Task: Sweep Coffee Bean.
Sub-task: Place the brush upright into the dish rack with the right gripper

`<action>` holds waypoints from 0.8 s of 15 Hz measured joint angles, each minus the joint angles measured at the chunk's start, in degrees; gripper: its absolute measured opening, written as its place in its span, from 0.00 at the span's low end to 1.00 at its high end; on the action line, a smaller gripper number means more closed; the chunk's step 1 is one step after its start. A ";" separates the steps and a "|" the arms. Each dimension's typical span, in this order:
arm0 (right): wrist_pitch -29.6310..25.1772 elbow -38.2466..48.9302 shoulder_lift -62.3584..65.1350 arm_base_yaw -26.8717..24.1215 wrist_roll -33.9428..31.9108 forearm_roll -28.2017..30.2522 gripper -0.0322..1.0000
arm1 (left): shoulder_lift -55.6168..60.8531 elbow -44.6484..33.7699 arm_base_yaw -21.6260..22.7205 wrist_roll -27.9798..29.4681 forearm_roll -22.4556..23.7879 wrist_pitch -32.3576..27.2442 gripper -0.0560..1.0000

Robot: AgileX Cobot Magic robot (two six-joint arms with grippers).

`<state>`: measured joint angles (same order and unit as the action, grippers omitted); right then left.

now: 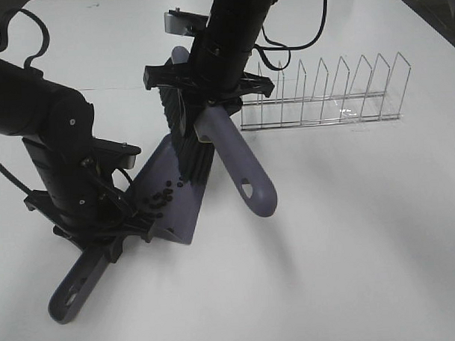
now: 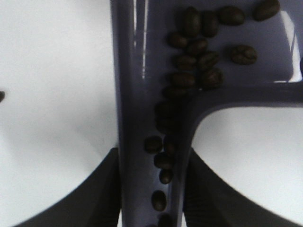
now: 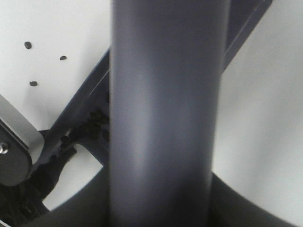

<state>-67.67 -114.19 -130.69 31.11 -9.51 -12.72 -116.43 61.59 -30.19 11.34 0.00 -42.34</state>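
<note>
The purple dustpan (image 1: 181,214) rests tilted on the white table. My left gripper (image 1: 114,242) is shut on its handle (image 1: 74,286). Several coffee beans (image 1: 160,200) lie in the pan. In the left wrist view the beans (image 2: 194,52) fill the pan's corner and run down the handle channel (image 2: 128,104) between my left gripper's jaws (image 2: 152,156). My right gripper (image 1: 208,92) is shut on the purple brush (image 1: 238,166), whose black bristles (image 1: 189,146) stand at the pan's far edge. The brush handle (image 3: 165,113) fills the right wrist view. Three loose beans (image 3: 33,83) lie on the table beside the pan (image 3: 90,94).
A wire rack (image 1: 322,96) stands at the back right of the table, close behind the right arm. The white table (image 1: 364,233) extends to the front and right.
</note>
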 joint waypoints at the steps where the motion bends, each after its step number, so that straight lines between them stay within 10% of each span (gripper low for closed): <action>1: -1.78 -1.09 0.00 0.00 0.00 1.66 0.31 | 0.00 0.00 0.00 0.00 0.00 0.00 0.36; 12: -2.29 0.06 6.65 0.00 2.52 5.39 0.31 | 0.00 0.00 0.00 0.92 -0.69 0.00 0.36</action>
<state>-69.96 -114.13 -124.05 31.11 -6.99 -7.33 -116.43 61.59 -30.19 12.26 -0.69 -42.34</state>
